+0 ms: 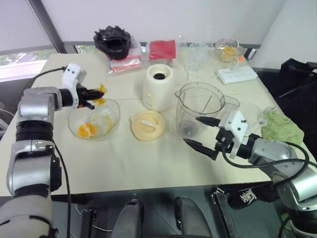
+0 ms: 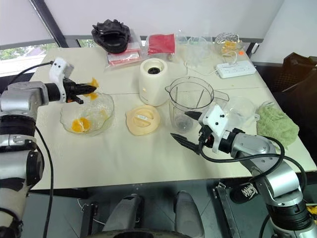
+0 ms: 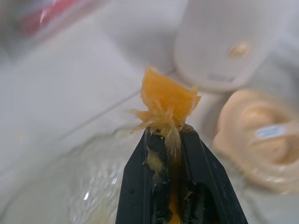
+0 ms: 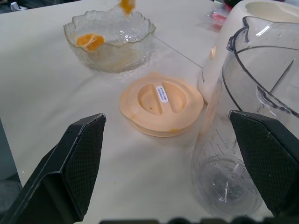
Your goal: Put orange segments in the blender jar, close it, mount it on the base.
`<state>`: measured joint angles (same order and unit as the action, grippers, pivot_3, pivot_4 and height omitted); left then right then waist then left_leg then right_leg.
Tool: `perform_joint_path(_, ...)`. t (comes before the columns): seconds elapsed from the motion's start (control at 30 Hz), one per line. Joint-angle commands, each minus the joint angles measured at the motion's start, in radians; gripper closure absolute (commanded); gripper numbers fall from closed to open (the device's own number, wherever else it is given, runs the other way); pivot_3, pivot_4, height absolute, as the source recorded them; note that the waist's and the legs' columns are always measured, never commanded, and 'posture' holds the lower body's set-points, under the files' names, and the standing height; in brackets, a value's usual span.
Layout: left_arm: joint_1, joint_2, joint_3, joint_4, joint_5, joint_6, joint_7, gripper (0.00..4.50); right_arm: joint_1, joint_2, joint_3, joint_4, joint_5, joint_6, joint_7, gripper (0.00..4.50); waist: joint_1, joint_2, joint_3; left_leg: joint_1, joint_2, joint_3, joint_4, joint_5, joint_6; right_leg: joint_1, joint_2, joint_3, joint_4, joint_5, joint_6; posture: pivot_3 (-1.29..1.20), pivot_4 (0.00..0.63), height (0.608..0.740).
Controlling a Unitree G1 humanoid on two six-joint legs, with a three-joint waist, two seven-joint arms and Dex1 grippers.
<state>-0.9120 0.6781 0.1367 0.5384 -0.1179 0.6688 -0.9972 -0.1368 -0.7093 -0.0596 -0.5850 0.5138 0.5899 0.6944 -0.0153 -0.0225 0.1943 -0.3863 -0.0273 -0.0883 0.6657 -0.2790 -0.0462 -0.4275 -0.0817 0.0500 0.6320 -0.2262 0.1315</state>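
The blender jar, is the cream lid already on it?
No, the lid lies flat on the table beside the open blender jar.

Head pair overlooks table [image 1: 124,163]; wrist cameras sit close.

Silver arms, black cables, black two-fingered right hand [image 1: 203,134] (white wrist blocks).

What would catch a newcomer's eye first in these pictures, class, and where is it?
First, the bright orange segment pinched in the shut left hand, held above the crinkled glass bowl at the table's left, where more orange pieces lie. Next, the empty clear blender jar standing right of centre, with the open right hand waiting in front of it. Between bowl and jar lie the flat cream lid and, behind it, the white base.
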Motion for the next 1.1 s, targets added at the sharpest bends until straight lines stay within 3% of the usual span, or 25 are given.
perform_joint_path(0.03, -0.004, -0.013, 0.034, -0.12, -0.066, 0.057, 0.044, 4.28, -0.007, 0.005, -0.016, -0.027, -0.003, -0.02, -0.007, 0.06, 0.001, 0.0, 0.0, 0.0, 0.0, 0.0, 0.0, 0.0, 0.0, 0.0, 0.0, 0.0, 0.0, 0.0, 0.0, 0.0, 0.15, 0.74)
perform_joint_path(0.2, -0.063, -0.042, 0.008, -0.2, -0.118, 0.09, 0.066, 4.28, 0.007, 0.012, -0.009, -0.044, -0.008, -0.018, -0.021, 0.06, 0.001, 0.0, 0.0, 0.0, 0.0, 0.0, 0.0, 0.0, 0.0, 0.0, 0.0, 0.0, 0.0, 0.0, 0.0, 0.0, 0.15, 0.74)
perform_joint_path(0.33, -0.185, -0.074, -0.046, -0.155, -0.128, 0.07, 0.039, 4.28, 0.026, 0.029, -0.006, -0.064, -0.015, -0.017, -0.049, 0.06, 0.003, 0.0, 0.0, 0.0, 0.0, 0.0, 0.0, 0.0, 0.0, 0.0, 0.0, 0.0, 0.0, 0.0, 0.0, 0.0, 0.15, 0.74)
perform_joint_path(0.47, -0.346, -0.126, -0.102, -0.011, -0.114, -0.001, -0.007, 4.28, 0.059, 0.056, -0.004, -0.091, -0.031, -0.017, -0.09, 0.06, 0.003, 0.0, 0.0, -0.001, -0.001, 0.0, 0.0, 0.0, 0.0, 0.0, 0.0, 0.0, -0.001, 0.0, 0.0, 0.0, 0.15, 0.74)
perform_joint_path(0.67, -0.607, -0.289, -0.165, 0.327, -0.072, -0.213, -0.082, 4.28, 0.146, 0.105, 0.001, -0.155, -0.074, -0.028, -0.173, 0.06, 0.003, 0.0, 0.0, -0.001, -0.001, 0.0, 0.0, 0.0, 0.0, 0.0, 0.0, 0.0, -0.002, 0.0, 0.0, 0.0, 0.15, 0.74)
perform_joint_path(0.87, -0.725, -0.431, -0.173, 0.539, -0.046, -0.376, -0.142, 4.28, 0.261, 0.153, -0.012, -0.256, -0.115, -0.02, -0.268, 0.06, 0.001, 0.0, 0.0, -0.001, -0.001, 0.001, 0.0, 0.0, 0.001, 0.0, 0.0, 0.0, -0.002, 0.0, 0.0, 0.0, 0.15, 0.74)
perform_joint_path(1.1, -0.745, -0.536, -0.177, 0.661, -0.006, -0.477, -0.201, 4.28, 0.399, 0.196, -0.03, -0.384, -0.155, 0.007, -0.368, 0.06, -0.002, 0.0, 0.0, -0.001, -0.001, 0.001, 0.0, 0.0, 0.001, 0.0, 0.0, 0.001, -0.002, 0.0, 0.0, 0.0, 0.15, 0.74)
